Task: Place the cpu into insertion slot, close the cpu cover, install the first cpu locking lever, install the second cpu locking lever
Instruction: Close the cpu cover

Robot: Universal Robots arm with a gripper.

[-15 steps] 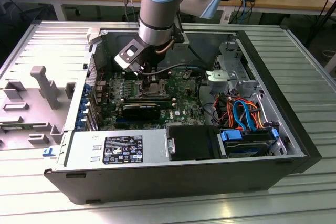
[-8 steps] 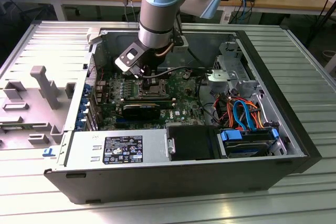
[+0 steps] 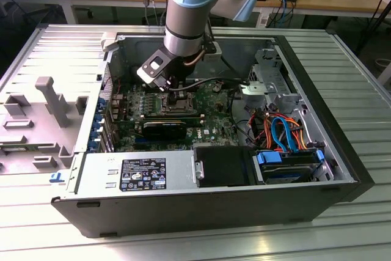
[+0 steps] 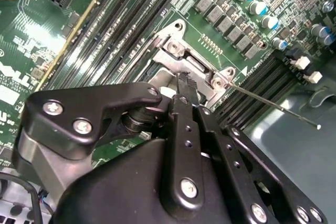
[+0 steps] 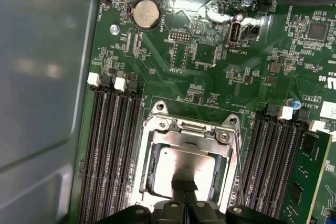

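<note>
Cpu (image 5: pixel 181 165), silvery square, in insertion slot (image 5: pixel 152 167), cpu cover (image 5: pixel 199 139) framing it, end effector (image 5: pixel 184 186) closed above.

Black jaws hover just over the silvery cpu cover (image 4: pixel 179 51) on the green board (image 4: pixel 16 27), beside memory slots (image 4: pixel 118 22).

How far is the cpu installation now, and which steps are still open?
Not finished, it seems: the cpu lies in the insertion slot, with the cpu cover apparently lowered around it. In hand: the gripper, shut, sits at the cover's edge. Left: one locking lever sticks out free in the second wrist view, so the levers look unlatched.
</note>
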